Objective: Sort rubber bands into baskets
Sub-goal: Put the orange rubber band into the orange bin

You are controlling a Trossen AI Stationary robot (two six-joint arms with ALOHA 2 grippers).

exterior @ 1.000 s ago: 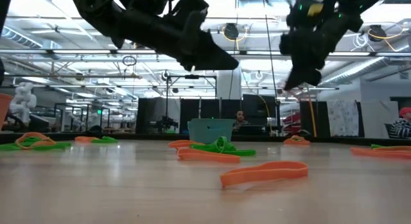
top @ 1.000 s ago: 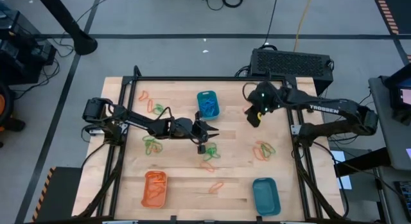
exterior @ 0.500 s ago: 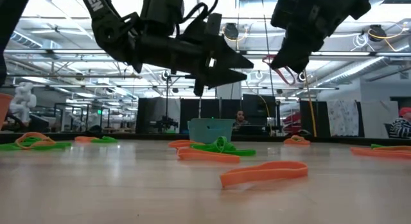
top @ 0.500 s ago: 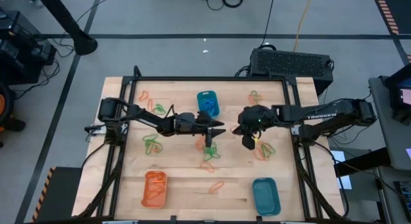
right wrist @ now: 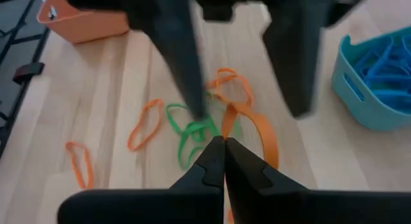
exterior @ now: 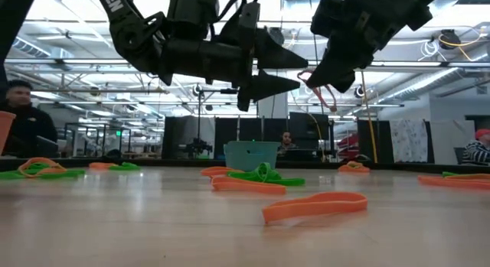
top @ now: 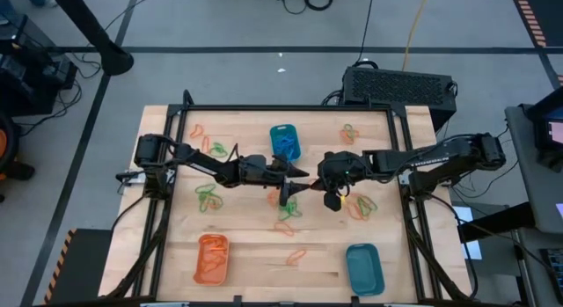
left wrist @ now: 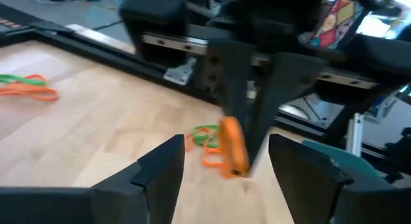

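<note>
High view: wooden table [top: 246,245]. Left gripper [top: 297,180] at centre, fingers spread, holding nothing. Right gripper [top: 332,200] just at its 3 o'clock, above the boards. Teal basket of blue bands [top: 284,142] at 12 o'clock of table centre; empty-looking teal basket [top: 364,267] at 5 o'clock; orange basket [top: 212,257] at 7 o'clock. Loose rubber bands scattered: green cluster [top: 208,198] at 9 o'clock, orange-green pair [top: 361,205] at 3 o'clock.

Low view: both grippers hang above the table, tips close together. Orange rubber band [exterior: 320,89] dangles from the right gripper's pinched fingers. Orange loop [exterior: 315,206] lies nearest on the boards.

Left wrist view: own fingers [left wrist: 160,171] wide apart; orange band hanging from the right gripper between them.

Right wrist view: own fingers [right wrist: 215,161] shut on the orange rubber band; green and orange loops on the boards beyond.
</note>
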